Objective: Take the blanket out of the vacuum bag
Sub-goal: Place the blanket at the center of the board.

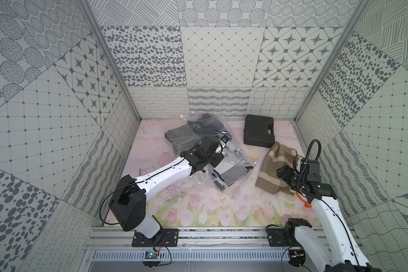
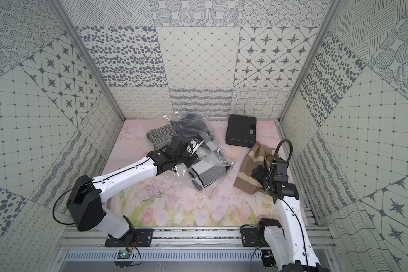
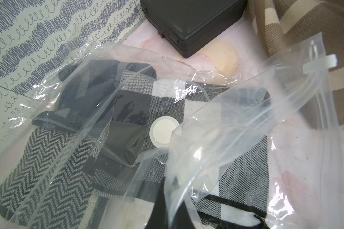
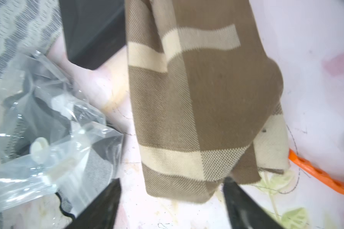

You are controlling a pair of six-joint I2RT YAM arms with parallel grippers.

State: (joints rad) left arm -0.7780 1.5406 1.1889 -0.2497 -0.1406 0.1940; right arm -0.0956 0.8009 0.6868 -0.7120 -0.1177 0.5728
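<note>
The clear crinkly vacuum bag (image 1: 233,156) (image 2: 213,156) lies mid-table with its round white valve cap (image 3: 163,131) facing up. Inside it is a black, grey and white checked and chevron blanket (image 1: 184,136) (image 3: 48,168). My left gripper (image 1: 220,144) (image 3: 174,190) is shut on the bag's plastic film near the zip edge. A brown and beige plaid blanket (image 1: 276,169) (image 2: 245,176) (image 4: 197,99) lies outside the bag on the right. My right gripper (image 1: 279,170) (image 4: 173,181) stands open over it.
A black hard case (image 1: 259,131) (image 2: 240,133) (image 3: 193,21) sits at the back right, touching the brown blanket's far end. An orange strip (image 1: 303,200) (image 4: 316,174) lies by the right arm. Patterned walls close in three sides of the floral table (image 1: 198,207).
</note>
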